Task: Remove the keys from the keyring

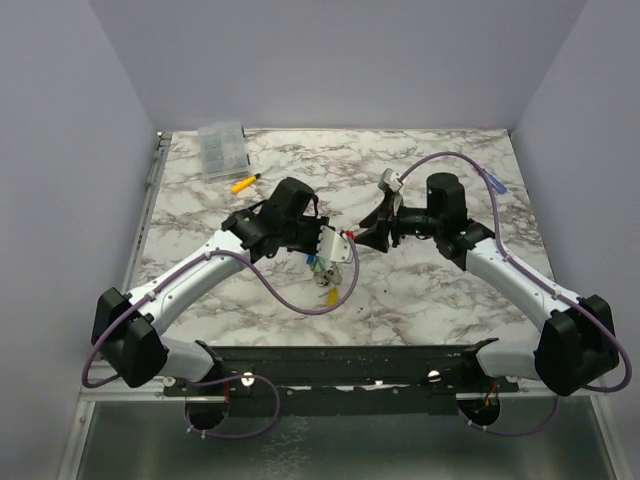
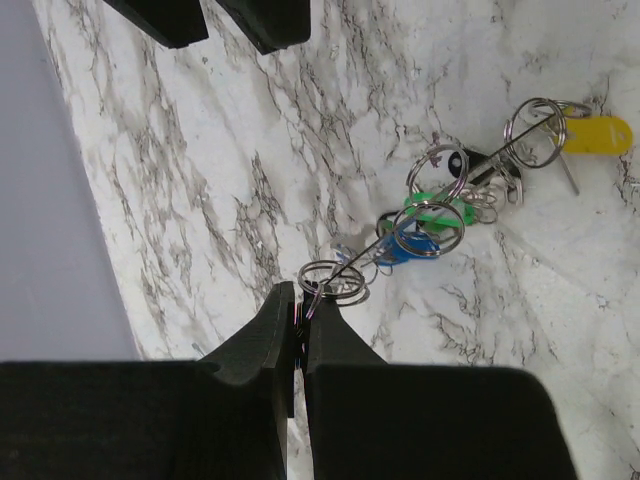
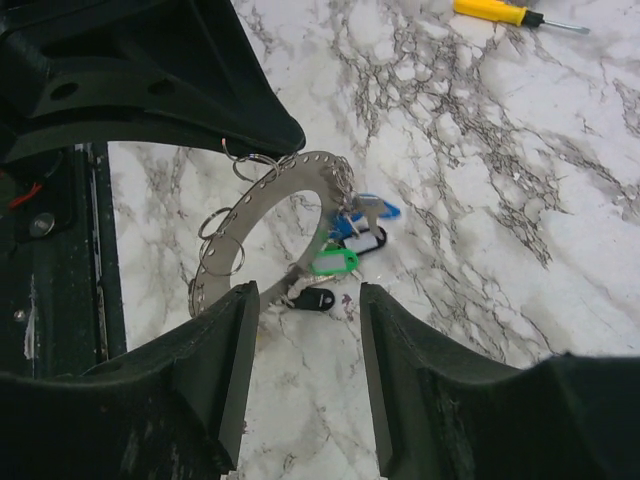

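Marble counter (image 1: 420, 300) sits between pale purple walls. The left hand (image 2: 302, 305) is squeezed tight on the edge of the keyring (image 3: 265, 192) and holds it tilted up. The keys (image 3: 335, 262), with blue, green, black and yellow tags, hang from it on little wire rings. The right hand (image 3: 305, 330) is partly open just beside the keyring, gripping nothing. A yellow screwdriver (image 1: 245, 183) lies farther back.

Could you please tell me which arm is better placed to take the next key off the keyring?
Right. The left gripper is shut on the keyring, holding it steady, while the open right gripper faces the keys attached to it.
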Tool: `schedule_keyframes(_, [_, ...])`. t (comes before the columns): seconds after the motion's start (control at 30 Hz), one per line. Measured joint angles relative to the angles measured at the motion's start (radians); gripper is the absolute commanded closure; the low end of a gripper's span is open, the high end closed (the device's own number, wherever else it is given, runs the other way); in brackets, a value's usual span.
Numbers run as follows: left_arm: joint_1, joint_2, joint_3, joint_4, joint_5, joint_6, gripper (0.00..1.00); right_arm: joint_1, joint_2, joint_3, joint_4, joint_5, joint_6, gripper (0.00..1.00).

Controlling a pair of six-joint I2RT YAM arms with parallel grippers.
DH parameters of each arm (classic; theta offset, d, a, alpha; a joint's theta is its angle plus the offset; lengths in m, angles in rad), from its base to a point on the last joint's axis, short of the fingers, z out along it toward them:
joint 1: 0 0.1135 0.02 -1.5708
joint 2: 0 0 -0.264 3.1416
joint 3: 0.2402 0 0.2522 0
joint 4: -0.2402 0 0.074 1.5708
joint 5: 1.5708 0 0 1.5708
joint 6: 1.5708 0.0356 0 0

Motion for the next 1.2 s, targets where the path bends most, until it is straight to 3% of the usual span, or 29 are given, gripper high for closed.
schedule_keyframes(0.13, [-0.007,0.000,0.009,-0.001,0.007,-0.016,1.00,0.000,0.000,-0.016,0.054,-0.018,0.031,0.56])
schedule_keyframes(0.27, [-0.027,-0.007,-0.011,0.015,-0.024,-0.062,1.00,0.000,0.000,-0.035,0.089,-0.021,0.063,0.56])
schedule_keyframes(0.47, [-0.043,0.094,0.106,-0.024,-0.065,-0.253,1.00,0.000,0.000,-0.035,0.100,-0.034,0.098,0.56])
schedule_keyframes(0.73, [-0.039,0.186,0.225,-0.135,-0.048,-0.496,1.00,0.000,0.000,-0.036,0.101,-0.095,0.124,0.48])
schedule_keyframes(1.0, [0.037,0.270,0.319,-0.235,0.051,-0.703,1.00,-0.003,0.001,-0.157,0.287,-0.110,0.132,0.46])
schedule_keyframes(1.2, [0.128,0.308,0.336,-0.265,0.142,-0.842,1.00,-0.006,0.011,-0.225,0.414,-0.108,0.123,0.54])
